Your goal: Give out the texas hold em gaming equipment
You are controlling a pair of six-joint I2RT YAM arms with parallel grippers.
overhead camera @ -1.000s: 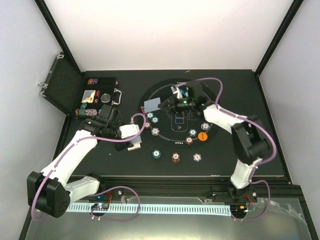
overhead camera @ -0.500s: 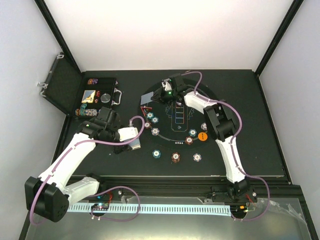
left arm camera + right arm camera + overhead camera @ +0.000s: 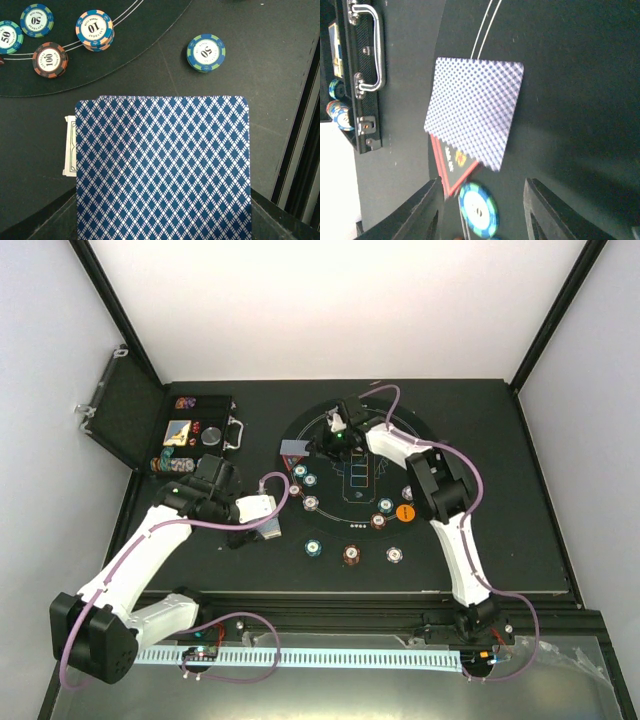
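My left gripper [image 3: 258,518] is shut on a stack of playing cards [image 3: 162,170] with blue diamond backs, off the round mat's left edge; the cards hide its jaws in the left wrist view. A single card [image 3: 475,110] lies face down at the back left rim of the mat [image 3: 330,530]. My right gripper [image 3: 482,200] hovers open just right of that card, touching nothing, with a blue-green chip [image 3: 479,210] between its fingers on the mat below. Several chips [image 3: 311,503] and an orange button [image 3: 405,511] ring the mat.
The black case [image 3: 130,410] stands open at the back left, its tray [image 3: 200,430] holding more chips and its metal handle [image 3: 370,47] facing the mat. A 50 chip [image 3: 206,52] lies off the mat near the left gripper. The table's front rail [image 3: 300,150] runs close by.
The right arm swung left to the mat's back left rim, then its gripper opened and let go of the card. The left arm with its cards barely moved.
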